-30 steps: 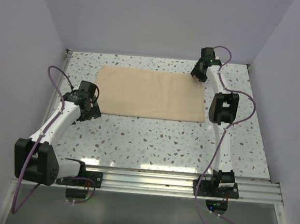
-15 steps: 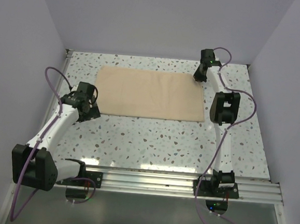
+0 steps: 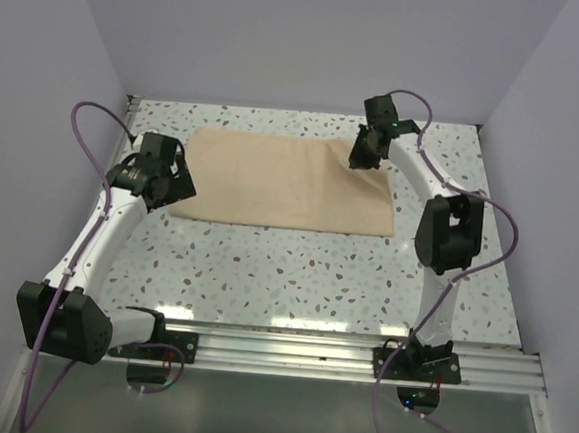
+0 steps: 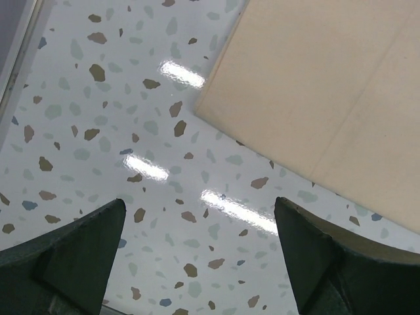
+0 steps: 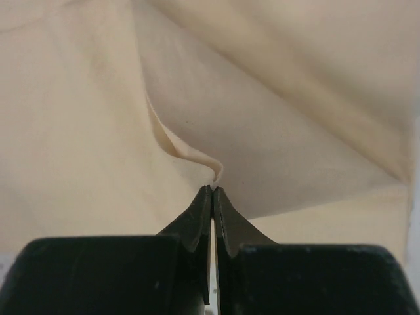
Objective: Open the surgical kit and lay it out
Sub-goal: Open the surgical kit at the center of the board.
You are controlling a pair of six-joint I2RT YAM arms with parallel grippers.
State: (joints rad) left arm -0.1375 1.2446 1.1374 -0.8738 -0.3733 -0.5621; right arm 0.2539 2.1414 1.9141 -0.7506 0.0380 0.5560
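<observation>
The surgical kit shows as a flat tan cloth wrap on the speckled table. My right gripper is shut on the wrap's far right corner and holds it up off the table, pulled in over the wrap. In the right wrist view the pinched cloth edge curls up from the closed tips of my right gripper. My left gripper hangs open beside the wrap's near left corner. In the left wrist view that corner lies ahead, and my left gripper has only table between its fingers.
A metal rail runs along the near edge, carrying both arm bases. Purple-grey walls close the table in at the back and sides. Purple cables loop from both arms.
My right gripper has shut on the wrap's far right corner and drawn it up and leftward. My left arm has moved farther back, along the wrap's left edge.
</observation>
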